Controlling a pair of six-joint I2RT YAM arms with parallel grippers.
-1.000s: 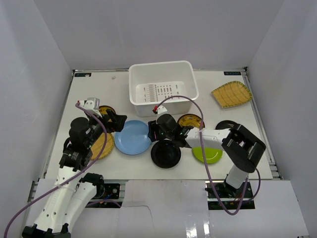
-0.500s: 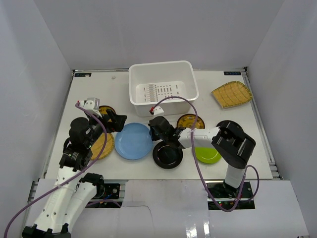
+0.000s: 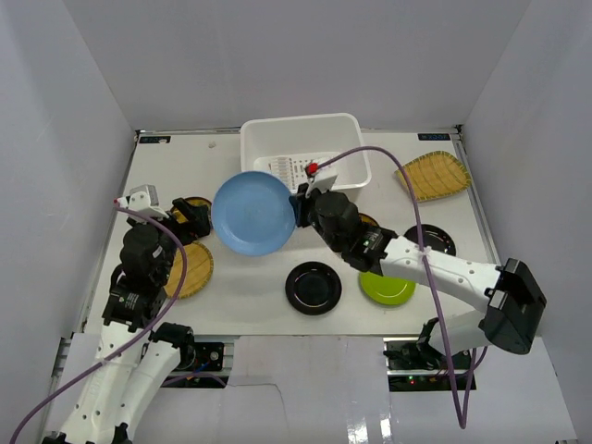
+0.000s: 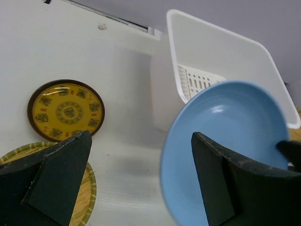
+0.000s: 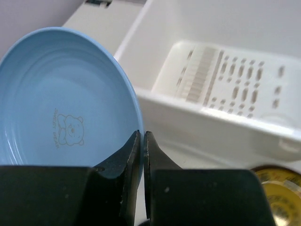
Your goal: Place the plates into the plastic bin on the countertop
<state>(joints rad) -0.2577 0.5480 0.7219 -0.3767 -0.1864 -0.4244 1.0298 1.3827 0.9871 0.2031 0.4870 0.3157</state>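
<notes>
My right gripper [image 3: 298, 209] is shut on the right rim of the light blue plate [image 3: 252, 213], holding it lifted and tilted just in front of the white plastic bin [image 3: 298, 119]. In the right wrist view the fingers [image 5: 142, 135] pinch the plate's edge [image 5: 61, 103], with the bin's front wall [image 5: 211, 122] right behind. My left gripper [image 3: 190, 220] hangs open to the left of the plate, above a gold-patterned plate [image 4: 66, 110]. Between its spread jaws [image 4: 141, 136] lies bare countertop; the blue plate [image 4: 225, 141] shows behind the right finger.
On the countertop lie a glossy black plate [image 3: 313, 287], a lime green plate [image 3: 387, 289], a second black plate [image 3: 432, 239], a yellow woven plate [image 3: 433, 176] at the back right and another [image 3: 196, 270] by my left arm. A gold-patterned plate [image 5: 277, 188] sits under my right arm.
My right gripper shut on the blue plate's rim and raised it off the countertop, toward the bin. My left arm drew back to the left, still open.
</notes>
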